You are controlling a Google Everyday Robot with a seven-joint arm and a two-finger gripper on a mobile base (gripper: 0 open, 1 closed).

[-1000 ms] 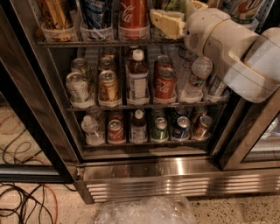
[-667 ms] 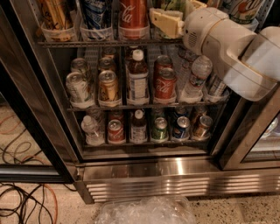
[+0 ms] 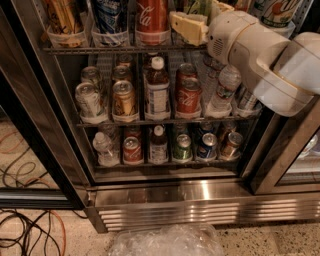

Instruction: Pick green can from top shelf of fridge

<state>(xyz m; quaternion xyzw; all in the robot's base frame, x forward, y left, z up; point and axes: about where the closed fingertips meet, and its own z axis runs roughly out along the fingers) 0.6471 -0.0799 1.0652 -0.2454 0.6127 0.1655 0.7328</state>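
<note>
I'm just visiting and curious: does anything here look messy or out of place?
Crumpled clear plastic lies on the floor before the fridge, and loose cables tangle at the left. The gripper is up at the top shelf.

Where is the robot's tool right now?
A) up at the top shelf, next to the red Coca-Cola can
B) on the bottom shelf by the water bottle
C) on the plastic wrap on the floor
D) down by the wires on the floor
A: the tool is up at the top shelf, just right of the red Coca-Cola can and right by the green can.
</note>
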